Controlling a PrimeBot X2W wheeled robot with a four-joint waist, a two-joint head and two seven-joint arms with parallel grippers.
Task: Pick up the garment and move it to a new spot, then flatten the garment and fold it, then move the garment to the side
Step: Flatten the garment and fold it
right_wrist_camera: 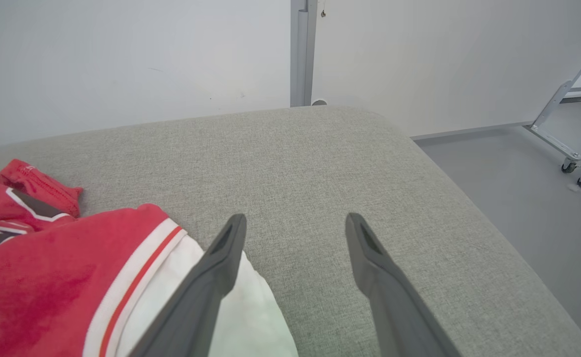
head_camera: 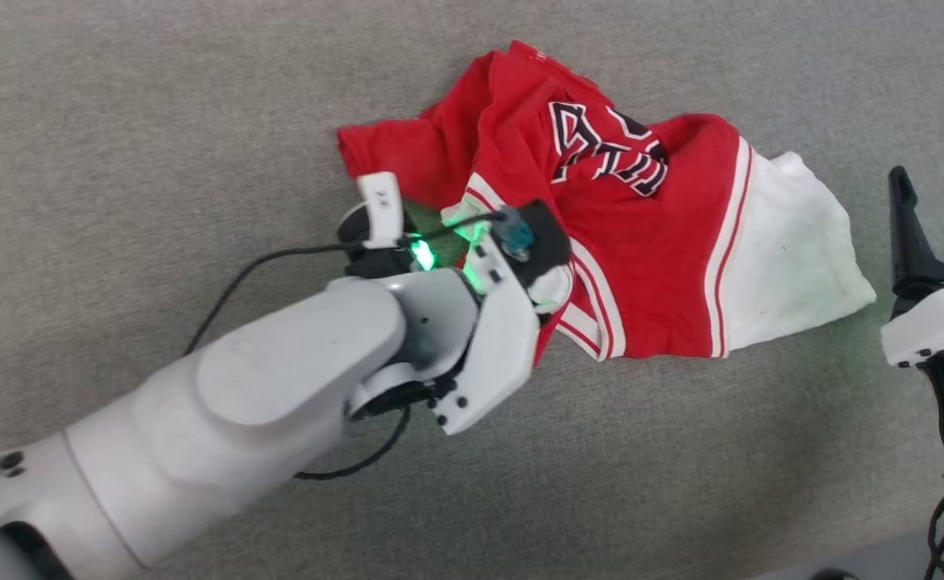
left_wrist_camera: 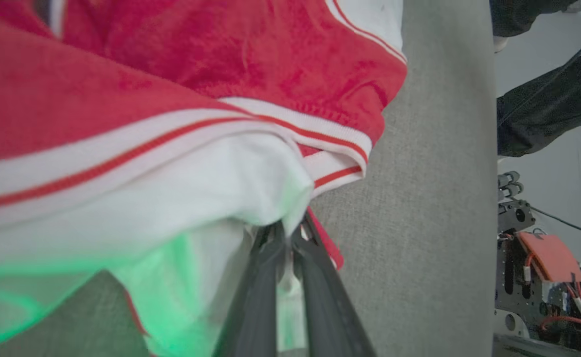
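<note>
Two arms appear in the head view. We record the left forearm (head_camera: 279, 379) stretched across the grey padded surface (head_camera: 158, 121) to the near striped edge of the garment (head_camera: 665, 266), which lies crumpled right of centre, lettering up, with one white sleeve (head_camera: 794, 250) toward the right gripper (head_camera: 936, 176). That gripper stands apart from the cloth at the right edge, fingers spread. In the left wrist view we find the left gripper (left_wrist_camera: 288, 235) with its fingers pressed together, pinching a fold of white cloth beside the red-and-white trim, under a green glow. In the right wrist view we note the jaws wide apart above the surface, the white sleeve lying beneath the finger (right_wrist_camera: 206, 277) on that view's left.
</note>
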